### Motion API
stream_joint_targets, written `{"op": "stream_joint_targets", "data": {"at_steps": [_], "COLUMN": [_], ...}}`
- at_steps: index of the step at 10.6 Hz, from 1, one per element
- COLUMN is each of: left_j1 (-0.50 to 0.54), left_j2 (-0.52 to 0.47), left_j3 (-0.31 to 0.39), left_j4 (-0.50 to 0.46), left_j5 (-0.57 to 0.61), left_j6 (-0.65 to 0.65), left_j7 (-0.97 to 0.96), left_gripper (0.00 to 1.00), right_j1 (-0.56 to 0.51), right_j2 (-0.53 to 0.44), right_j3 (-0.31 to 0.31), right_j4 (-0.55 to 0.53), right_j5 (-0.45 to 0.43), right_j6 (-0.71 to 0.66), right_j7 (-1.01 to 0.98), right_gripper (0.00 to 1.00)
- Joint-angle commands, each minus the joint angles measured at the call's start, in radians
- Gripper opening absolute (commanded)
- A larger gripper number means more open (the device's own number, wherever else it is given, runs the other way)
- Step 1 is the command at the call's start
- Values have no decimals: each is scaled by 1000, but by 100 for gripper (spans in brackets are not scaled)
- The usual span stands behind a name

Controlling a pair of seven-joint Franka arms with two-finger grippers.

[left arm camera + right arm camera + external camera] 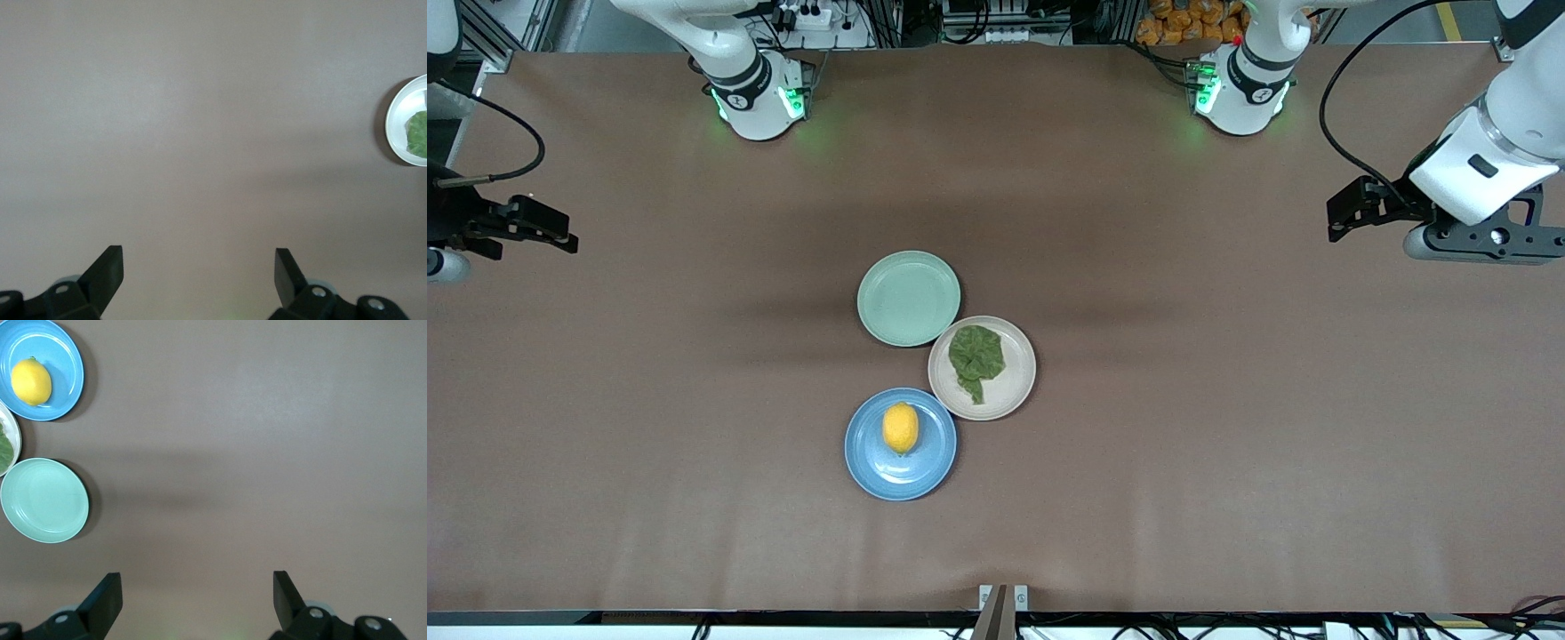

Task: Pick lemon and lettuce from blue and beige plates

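The yellow lemon (900, 428) lies on the blue plate (871, 464), the plate nearest the front camera. The dark green lettuce (976, 353) lies on the beige plate (1019, 373), which touches the blue plate and sits a little toward the left arm's end. My left gripper (1334, 218) hangs open and empty over bare table at its own end; its wrist view shows its wide jaws (199, 257) and, at the edge, the beige plate (399, 117) with lettuce (419, 133). My right gripper (569, 233) hangs open over the opposite end, jaws (197, 580) empty, with lemon (31, 381) and blue plate (65, 357) in sight.
An empty mint-green plate (908, 298) touches the beige plate and lies farther from the front camera than both task plates; it also shows in the right wrist view (44, 500). Brown table (1227, 444) stretches around the three plates.
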Motion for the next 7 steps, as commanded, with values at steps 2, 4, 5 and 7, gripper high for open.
{"op": "stream_joint_targets", "data": {"at_steps": [2, 4, 5, 7], "left_j1": [5, 3, 2, 0], "left_j2": [0, 2, 8, 35], "left_j3": [0, 0, 0, 0], "left_j4": [13, 22, 33, 63], "left_j5": [-21, -23, -21, -23], "left_j6": [-7, -7, -7, -7], "left_j7": [27, 25, 28, 27], "left_gripper": [100, 100, 100, 100], "right_j1": [0, 0, 0, 0], "right_j2": [-10, -10, -10, -10], "right_j3": [2, 2, 2, 2], "right_j4": [1, 1, 1, -1], "right_j5": [-14, -14, -14, -14], "right_j6": [-11, -11, -11, -11], "right_j7": [-8, -8, -8, -8], "right_gripper": [100, 100, 100, 100]}}
